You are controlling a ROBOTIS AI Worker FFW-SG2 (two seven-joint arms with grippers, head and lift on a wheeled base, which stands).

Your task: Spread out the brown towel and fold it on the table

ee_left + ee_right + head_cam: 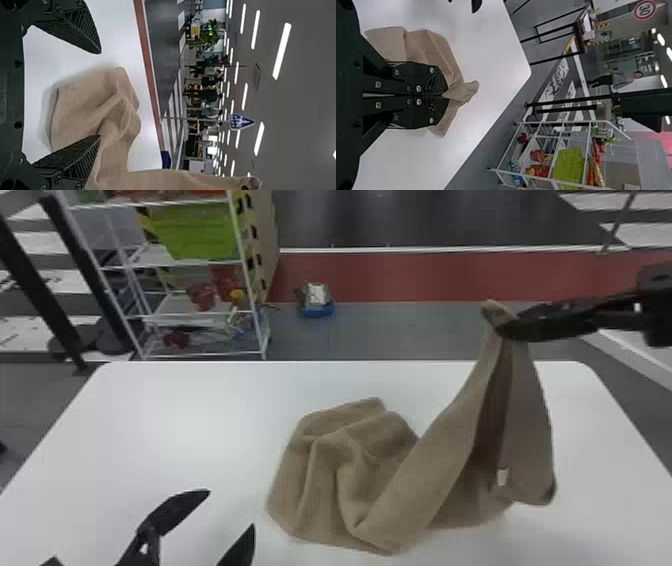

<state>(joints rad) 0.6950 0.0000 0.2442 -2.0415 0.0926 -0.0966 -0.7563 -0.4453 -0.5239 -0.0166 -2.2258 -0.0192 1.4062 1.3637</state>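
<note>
Grip: While your right pincer (505,327) has an end of the brown towel (350,470) pinched tight, a small tuft pokes out past its fingertips, and there you have it, held up high!
Towel: It climbs from the surface (175,415) to your right pincer, with the rest lying below in a rumpled heap, right of the middle in the head view.
Folds: Look at those soft ridges, running all through the heap; you don't have it flat.
Hanging flap: One loose panel drops from your right pincer, a deep crease beside it, with a little white tag (502,477) near its lower edge.
Left pincer: Yours on the left (230,509) is wide apart and empty, near the towel's left edge in the head view; your left wrist view has the cloth beyond those spread fingers.
Background: Past the surface, you've got a white rack (248,282) with a green bin (200,232), and a blue box (318,310) on the floor.
</note>
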